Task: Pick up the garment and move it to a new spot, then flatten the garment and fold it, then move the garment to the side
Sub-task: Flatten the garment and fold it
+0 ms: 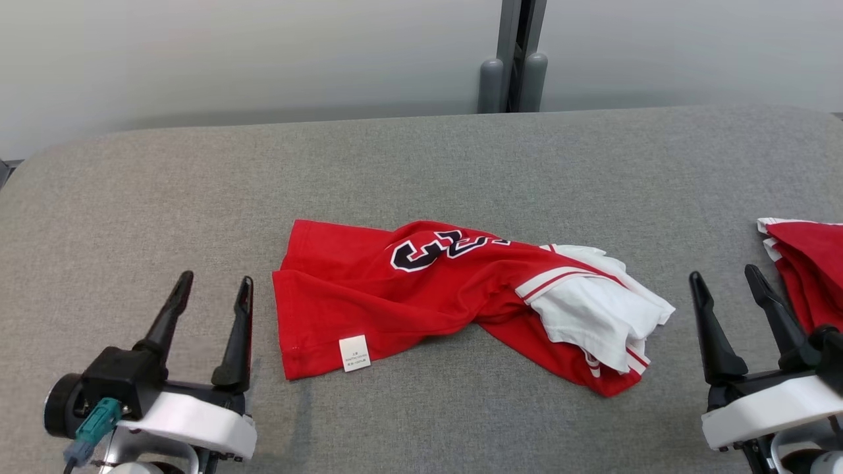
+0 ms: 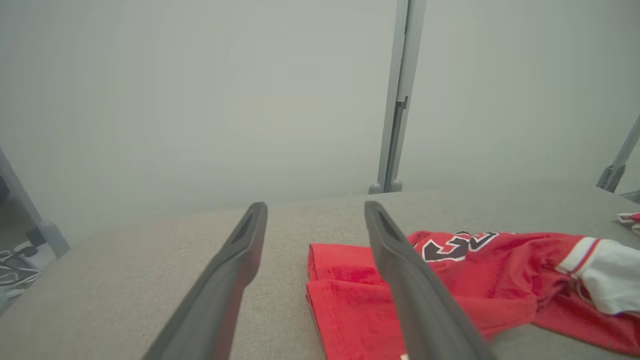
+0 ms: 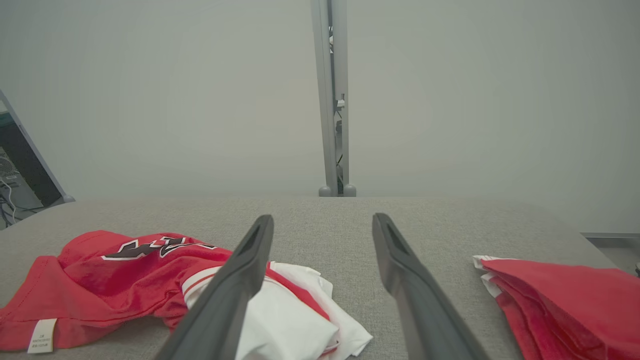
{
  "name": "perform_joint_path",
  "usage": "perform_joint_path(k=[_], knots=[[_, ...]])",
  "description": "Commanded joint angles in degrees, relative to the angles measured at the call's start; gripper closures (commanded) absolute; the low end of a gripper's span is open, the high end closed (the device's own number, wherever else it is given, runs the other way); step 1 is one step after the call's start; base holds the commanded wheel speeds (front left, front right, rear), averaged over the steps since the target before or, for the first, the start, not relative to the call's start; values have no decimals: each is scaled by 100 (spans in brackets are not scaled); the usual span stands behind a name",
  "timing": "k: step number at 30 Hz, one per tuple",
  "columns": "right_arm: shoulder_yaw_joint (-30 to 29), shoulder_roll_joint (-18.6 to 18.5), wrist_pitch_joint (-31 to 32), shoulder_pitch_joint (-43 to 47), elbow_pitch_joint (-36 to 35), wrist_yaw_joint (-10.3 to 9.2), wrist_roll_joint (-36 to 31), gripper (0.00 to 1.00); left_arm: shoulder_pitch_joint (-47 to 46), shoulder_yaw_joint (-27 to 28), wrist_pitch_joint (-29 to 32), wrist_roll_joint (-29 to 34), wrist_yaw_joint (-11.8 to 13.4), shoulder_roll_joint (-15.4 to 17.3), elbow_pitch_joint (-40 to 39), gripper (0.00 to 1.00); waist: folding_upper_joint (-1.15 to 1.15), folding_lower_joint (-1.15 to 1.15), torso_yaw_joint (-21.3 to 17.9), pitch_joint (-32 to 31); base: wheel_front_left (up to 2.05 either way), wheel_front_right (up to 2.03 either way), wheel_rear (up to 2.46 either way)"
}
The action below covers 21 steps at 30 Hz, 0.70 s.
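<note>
Lying crumpled, the garment [image 1: 408, 296] sits between left claw [image 1: 216, 279] and right claw [image 1: 723, 273], both spread empty.

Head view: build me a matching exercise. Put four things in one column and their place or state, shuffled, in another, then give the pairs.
Column one:
1. red and white jersey with a black number
2. folded red cloth garment
3. small white fabric label
4. left gripper with two dark fingers

Column two:
A. open, holding nothing
B. at the right edge of the grey fabric-covered table
C. lying crumpled at the table's middle
D. at the jersey's near hem

Pairs: 1-C, 2-B, 3-D, 4-A.
</note>
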Motion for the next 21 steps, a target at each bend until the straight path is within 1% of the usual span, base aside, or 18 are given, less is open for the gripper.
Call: perform_joint_path(k=[1,3,9,10,16,20,21], knots=[[28,-17,-14,-69,24,0,35,0,-72,-49,117,-115,-97,16,134,0,0,0,-37,65,0,0,0],[96,-28,-40,-103,61,0,49,0,-186,-109,237,-210,-238,32,355,0,0,0,-91,135,0,0,0],[211,-3,-125,-215,204,0,121,0,-288,-231,601,-838,-705,-122,1274,0,0,0,-230,360,0,0,0],[211,-3,-125,-215,204,0,121,0,-288,-231,601,-838,-705,-122,1274,0,0,0,-230,360,0,0,0],[246,-45,-190,-321,329,0,167,0,-539,-191,633,-1196,-1085,-173,2191,0,0,0,-334,547,0,0,0],[241,-48,-229,-356,397,0,177,0,-711,-226,688,-1400,-1281,-216,2585,0,0,0,-385,609,0,0,0],[242,-46,-233,-361,409,0,181,0,-733,-236,689,-1429,-1316,-219,2656,15,0,0,-396,618,0,0,0]])
